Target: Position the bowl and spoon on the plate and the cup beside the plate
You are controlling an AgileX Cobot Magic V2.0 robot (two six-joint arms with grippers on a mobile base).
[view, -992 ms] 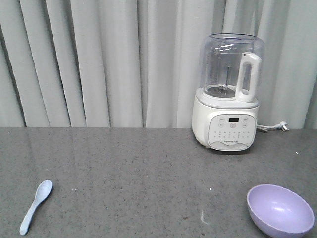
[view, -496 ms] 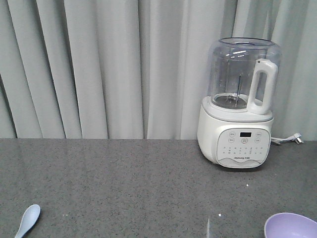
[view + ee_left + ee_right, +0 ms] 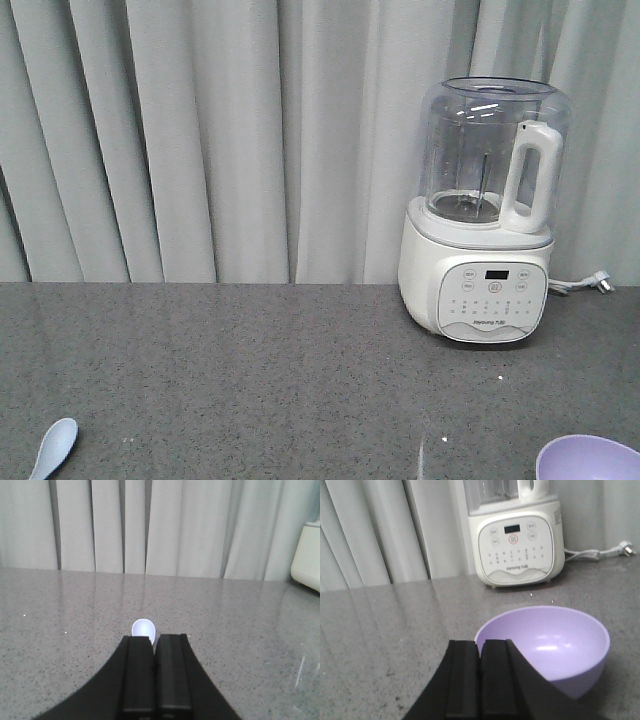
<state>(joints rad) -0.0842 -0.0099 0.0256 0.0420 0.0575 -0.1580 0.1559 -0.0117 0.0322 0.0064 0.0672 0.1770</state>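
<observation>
Left gripper (image 3: 153, 639), right gripper (image 3: 480, 643), one spoon (image 3: 143, 629), one bowl (image 3: 545, 645), one blender (image 3: 485, 215)

left pincer (image 3: 154, 639) and right pincer (image 3: 480, 643) are matte black.

A small lavender-purple bowl (image 3: 588, 461) is set upright on the grey speckled countertop (image 3: 300, 380), at the lower right of the front view, where only its far rim is shown. In the right wrist view its smooth, plain inside is seen to be empty, with a soft highlight on the wall. A small pale bluish-white spoon (image 3: 52, 448) is laid flat on the same surface at the lower left. Its rounded scoop is pointed away and slightly right, and its handle is cut off by the frame. The two are placed well apart.
</observation>
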